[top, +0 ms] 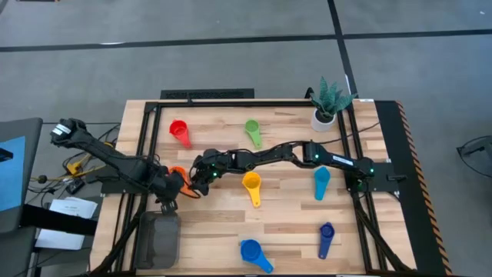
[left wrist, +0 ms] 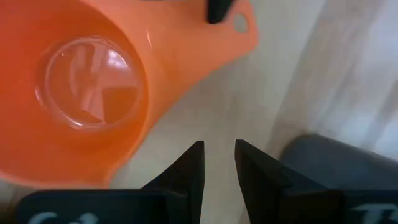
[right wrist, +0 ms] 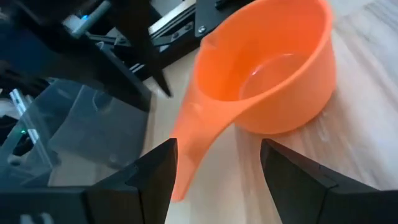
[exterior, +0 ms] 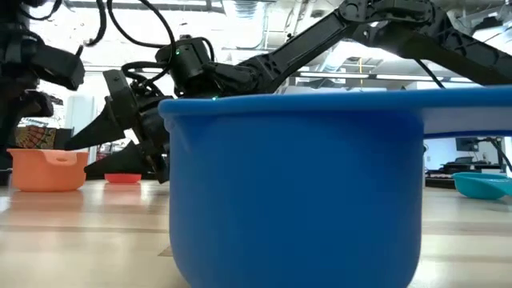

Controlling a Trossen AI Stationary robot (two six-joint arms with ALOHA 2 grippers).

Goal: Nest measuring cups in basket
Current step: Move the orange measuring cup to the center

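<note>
The orange cup (top: 178, 175) sits upright on the table near its left edge, with its handle (right wrist: 186, 155) pointing at my right gripper. My right gripper (right wrist: 217, 165) reaches in level from the table's right. It is open, with a finger on each side of that handle. My left gripper (left wrist: 219, 152) hovers over bare wood between the orange cup (left wrist: 87, 87) and the dark grey basket (top: 157, 238); its fingers stand a narrow gap apart and hold nothing. The red (top: 179, 131), green (top: 252, 131), yellow (top: 252, 185), teal (top: 321, 182), blue (top: 254, 254) and dark blue-purple (top: 326, 238) cups lie scattered on the table. My right gripper has the orange cup's handle near its free end (right wrist: 181, 180) between its open fingers, coming level from the table's right and along the handle. One finger (right wrist: 155, 174) stands right beside the handle; I cannot tell whether it touches. The cup rests on the table.
A white plant pot (top: 323, 119) stands at the far right corner. A black frame (top: 146, 154) borders the table. The blue cup (exterior: 296, 184) fills the low view's foreground. Bare wood lies between the yellow cup and the blue cup.
</note>
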